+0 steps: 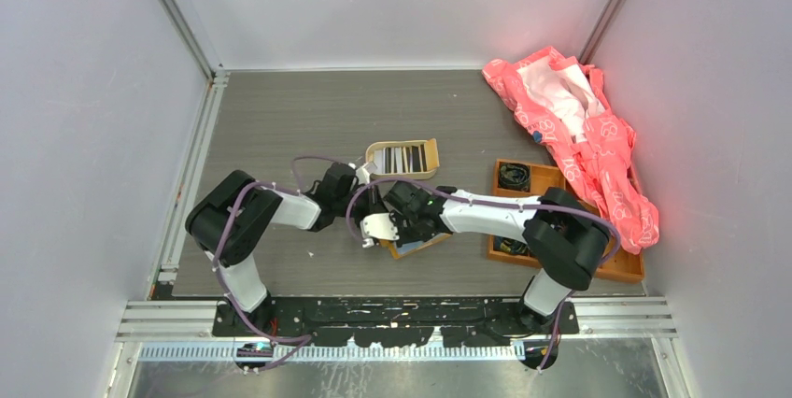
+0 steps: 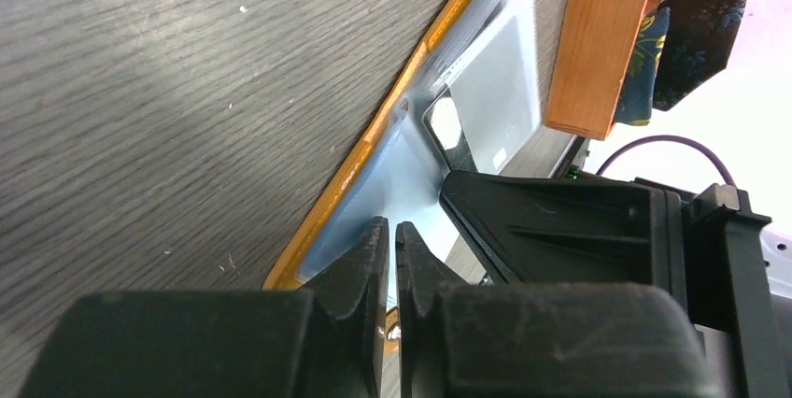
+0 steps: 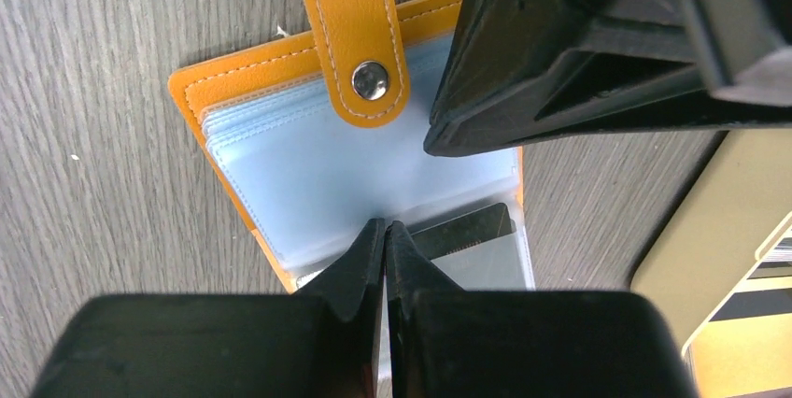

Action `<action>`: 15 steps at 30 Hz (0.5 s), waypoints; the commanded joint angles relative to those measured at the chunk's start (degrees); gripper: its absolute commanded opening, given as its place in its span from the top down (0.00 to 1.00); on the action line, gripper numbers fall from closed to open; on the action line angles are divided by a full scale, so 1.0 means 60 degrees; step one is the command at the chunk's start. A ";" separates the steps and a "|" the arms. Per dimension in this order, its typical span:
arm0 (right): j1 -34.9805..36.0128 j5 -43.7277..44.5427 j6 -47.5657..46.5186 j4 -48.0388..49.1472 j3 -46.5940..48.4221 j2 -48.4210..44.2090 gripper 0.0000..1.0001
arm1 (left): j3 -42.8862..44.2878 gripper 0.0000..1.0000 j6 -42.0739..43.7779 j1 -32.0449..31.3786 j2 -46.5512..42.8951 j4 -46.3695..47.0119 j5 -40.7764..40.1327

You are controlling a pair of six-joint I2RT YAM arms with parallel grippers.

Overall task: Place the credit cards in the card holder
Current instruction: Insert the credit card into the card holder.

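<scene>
We look down from above and behind on the whole surface [image 1: 280, 127], while both wrist views press close over the same card holder [image 3: 308, 164].

Card holder [image 1: 422, 247]: from above, mostly covered by the ends of left arm [image 1: 289, 209] and right arm [image 1: 495, 216]; one orange corner shows. Wooden tray [image 1: 624, 273]: partly under pink cloth [image 1: 579, 127]. Cards [image 1: 403, 158] in beige tin [image 1: 402, 175]: too small to read. Right wrist view: tin cut off by frame edge.
</scene>
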 commanded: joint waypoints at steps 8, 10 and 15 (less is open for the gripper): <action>-0.0376 0.0362 -0.0134 -0.0090 0.0089 -0.0101 0.91 | -0.0432 0.95 0.0386 0.0150 0.0091 0.0170 0.0064; -0.0506 0.0362 -0.0152 -0.0127 0.0077 -0.0183 0.91 | -0.0442 0.95 0.0388 0.0171 0.0165 0.0218 0.0078; -0.0723 0.0362 -0.0157 -0.0193 0.0088 -0.0396 0.91 | -0.0370 0.95 0.0401 0.0184 0.0248 0.0234 0.0108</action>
